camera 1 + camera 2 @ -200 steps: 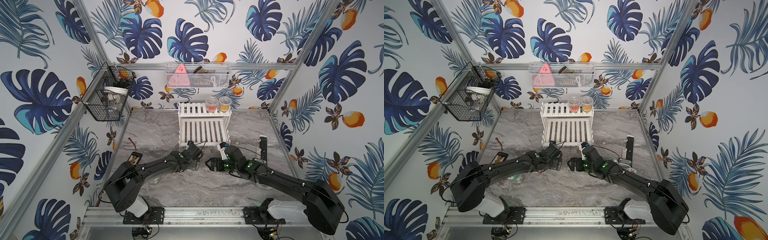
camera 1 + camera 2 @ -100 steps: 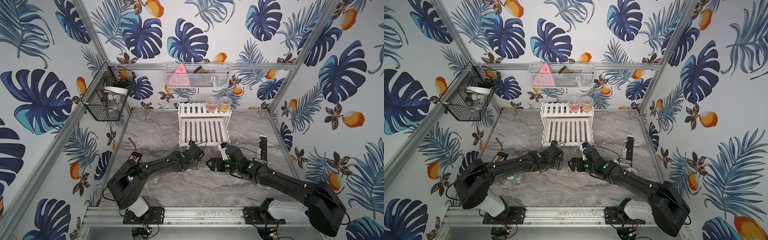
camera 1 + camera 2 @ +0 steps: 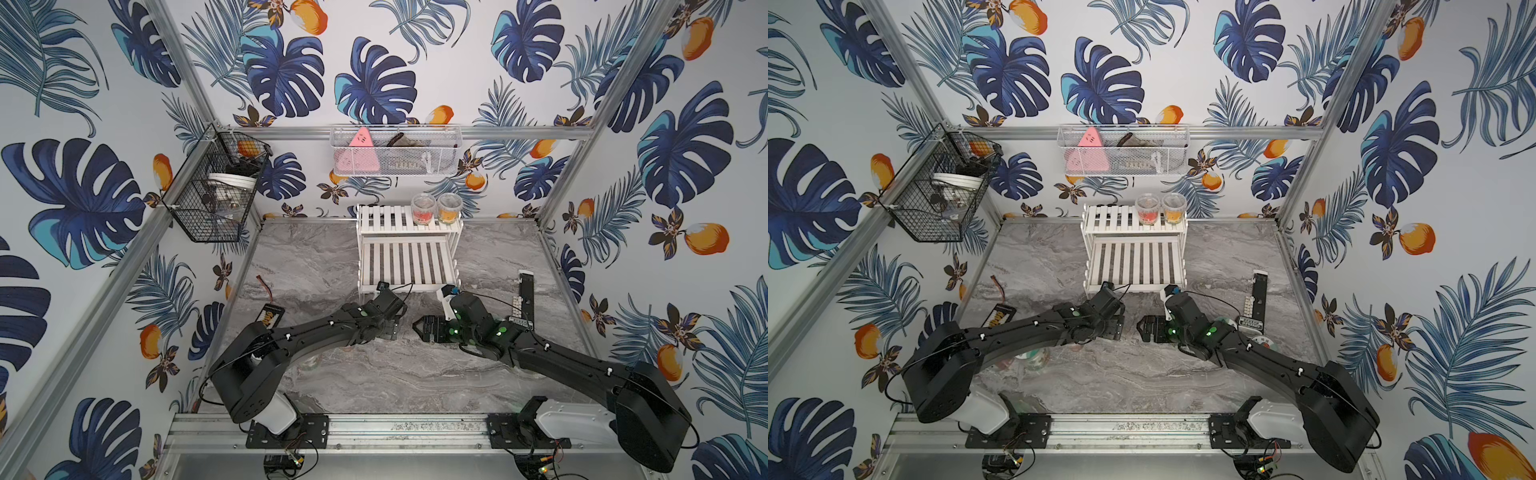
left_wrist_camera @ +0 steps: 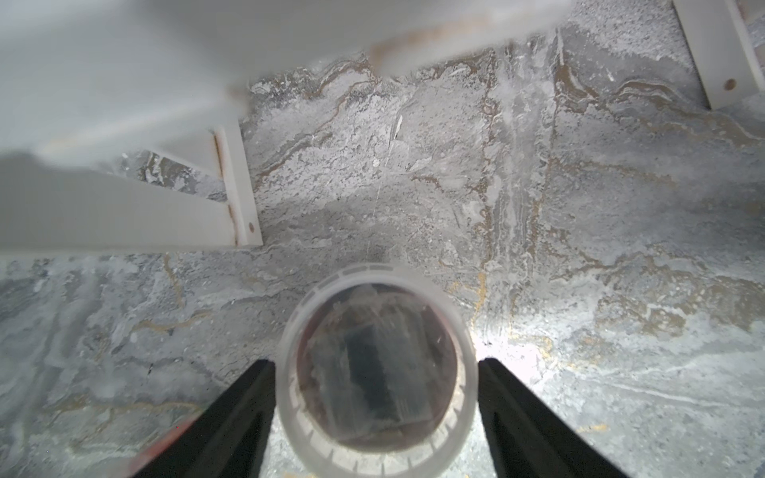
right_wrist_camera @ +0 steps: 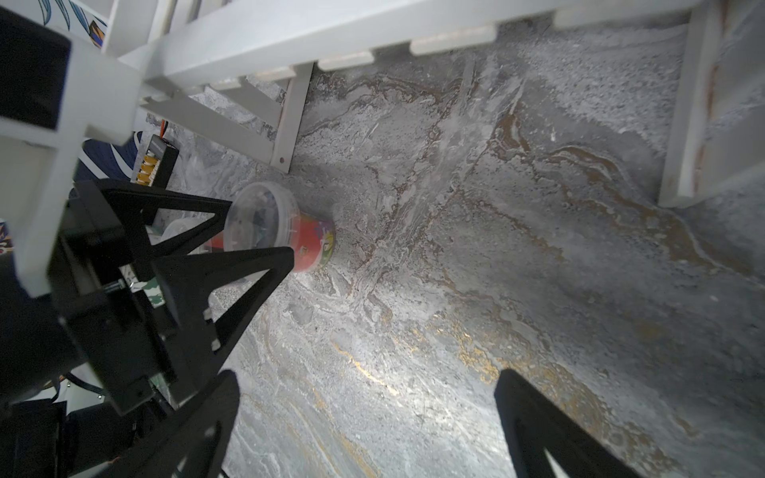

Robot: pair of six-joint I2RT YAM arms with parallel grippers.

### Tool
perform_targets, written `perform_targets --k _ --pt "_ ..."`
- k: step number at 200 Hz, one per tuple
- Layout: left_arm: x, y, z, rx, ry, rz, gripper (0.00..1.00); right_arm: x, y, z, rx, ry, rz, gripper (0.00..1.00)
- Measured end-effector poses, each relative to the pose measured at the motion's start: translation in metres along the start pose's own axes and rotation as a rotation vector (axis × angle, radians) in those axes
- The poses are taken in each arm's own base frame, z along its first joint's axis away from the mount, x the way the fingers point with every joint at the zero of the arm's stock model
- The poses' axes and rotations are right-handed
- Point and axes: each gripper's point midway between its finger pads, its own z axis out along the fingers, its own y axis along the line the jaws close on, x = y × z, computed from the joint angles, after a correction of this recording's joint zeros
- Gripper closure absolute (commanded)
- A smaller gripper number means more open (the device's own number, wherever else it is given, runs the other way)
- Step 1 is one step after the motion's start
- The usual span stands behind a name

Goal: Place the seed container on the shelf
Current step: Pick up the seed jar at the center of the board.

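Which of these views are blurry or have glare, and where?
Left wrist view: shelf rails smeared out of focus, glare whitening the marble tabletop beside the seed container. Right wrist view: glare mid-tabletop, near shelf bar soft. Both top views: sharp, evenly lit.

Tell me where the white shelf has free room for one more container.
The lower tier is wholly bare. The upper tier is bare beside the two jars, toward the black wire basket. It is crowded in front, where both arms meet.

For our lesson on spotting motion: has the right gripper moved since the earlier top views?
No. In a top view the right gripper sits at the same spot near the front edge of the shelf as before.
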Motion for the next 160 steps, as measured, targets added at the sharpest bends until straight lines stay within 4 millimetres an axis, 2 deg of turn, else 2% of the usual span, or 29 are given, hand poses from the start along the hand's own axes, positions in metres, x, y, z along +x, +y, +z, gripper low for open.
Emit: perform_targets --k 44,121,160 --pt "0.005 -0.005 -0.003 0.020 0.007 0.031 0.19 -0.003 -0.001 -0.006 0.007 -0.021 -0.001 0.00" --pt "0.019 -0.018 -0.011 0.057 0.027 0.100 0.20 -0.005 -0.013 -0.021 0.068 -0.059 -0.001 0.00" --pt "0.025 -0.020 -0.014 0.068 0.039 0.110 0.17 -0.001 -0.022 -0.019 0.094 -0.054 0.023 0.00"
